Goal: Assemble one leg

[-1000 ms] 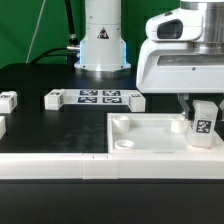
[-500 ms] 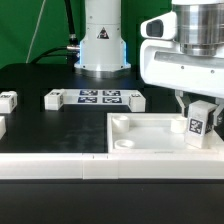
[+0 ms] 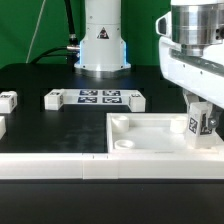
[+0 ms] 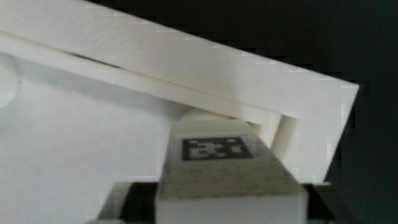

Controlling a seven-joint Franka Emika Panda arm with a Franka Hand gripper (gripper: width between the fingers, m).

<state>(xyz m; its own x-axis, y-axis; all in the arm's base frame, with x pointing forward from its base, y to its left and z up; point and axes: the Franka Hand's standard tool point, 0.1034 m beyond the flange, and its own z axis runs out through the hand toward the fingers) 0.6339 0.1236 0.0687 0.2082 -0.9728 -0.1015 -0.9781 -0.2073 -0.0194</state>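
Note:
My gripper [image 3: 200,116] is shut on a leg [image 3: 199,122], a small white block with a black-and-white tag, and holds it upright at the square panel's [image 3: 150,135] corner on the exterior view's right. In the wrist view the leg [image 4: 222,160] sits between my dark fingers, its end against the panel's corner [image 4: 267,110]. Three more legs lie on the black table: one at the exterior view's left [image 3: 7,100], one beside the marker board's left end [image 3: 53,98] and one at its right end [image 3: 134,99]. Part of another white piece [image 3: 2,127] shows at the left edge.
The marker board [image 3: 98,97] lies flat at mid-table in front of the arm's white base [image 3: 102,45]. A white ledge [image 3: 60,165] runs along the table's front edge. A green backdrop stands behind.
The gripper has turned about its vertical axis with the leg in it and shifted slightly right; the leg's tag now faces more sideways. The panel and loose legs have not moved.

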